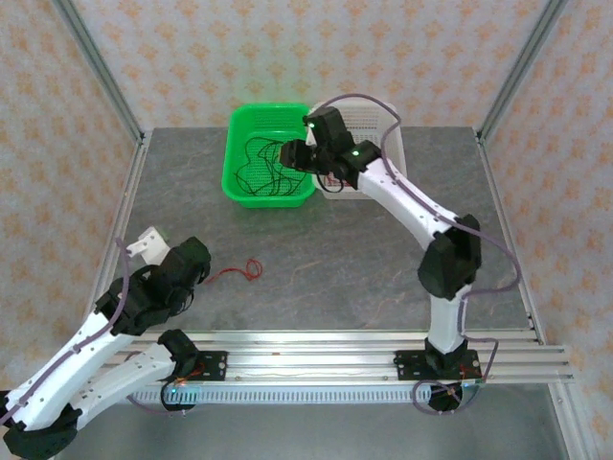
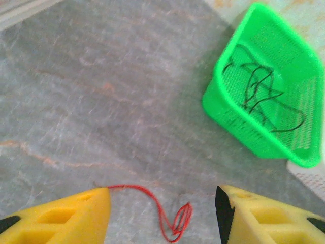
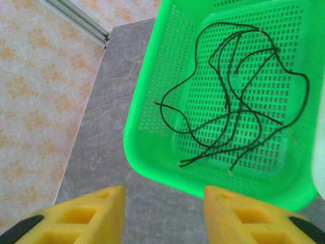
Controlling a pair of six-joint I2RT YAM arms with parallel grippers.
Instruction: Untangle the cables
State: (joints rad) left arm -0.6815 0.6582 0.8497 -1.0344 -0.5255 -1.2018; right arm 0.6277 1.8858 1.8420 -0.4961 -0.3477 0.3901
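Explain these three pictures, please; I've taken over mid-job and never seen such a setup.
Two robot arms are bolted to a table. One picture looks down from above and behind them; the other two come from a camera on each wrist, yellow jaws at the bottom. On the left arm the jaws stand open over a red cable lying on the table. On the right arm the jaws stand open near a green basket holding black cables; a white basket stands beside it. Nothing is gripped.
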